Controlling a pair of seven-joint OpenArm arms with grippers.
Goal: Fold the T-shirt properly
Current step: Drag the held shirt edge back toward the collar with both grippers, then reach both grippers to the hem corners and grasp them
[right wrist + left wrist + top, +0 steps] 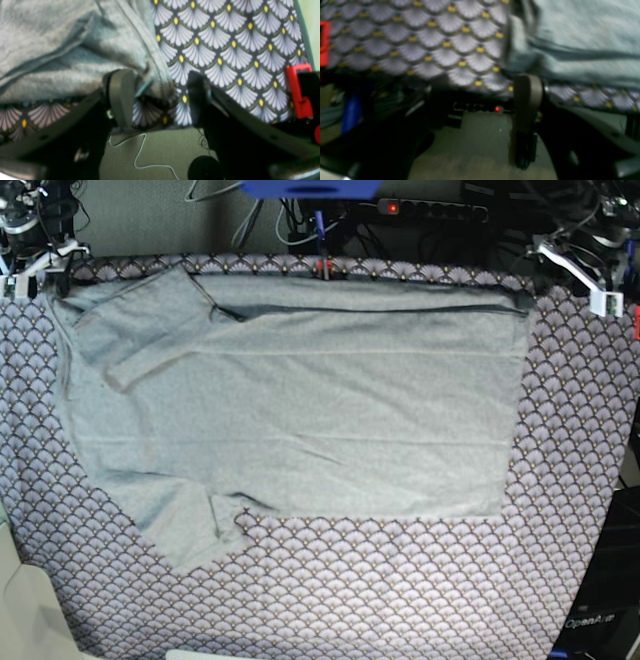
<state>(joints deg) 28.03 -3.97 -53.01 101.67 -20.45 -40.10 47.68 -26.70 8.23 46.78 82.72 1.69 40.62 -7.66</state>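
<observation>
Although faint lettering showed at the base view's lower right corner, it was too small to read. Spread over the patterned bench [330, 590], the T-shirt [300, 420] lay flat, its far edge folded over. Both wrist views were blurred. Right tool [157, 97] and left tool [482, 97] stood apart, gripping nothing.
</observation>
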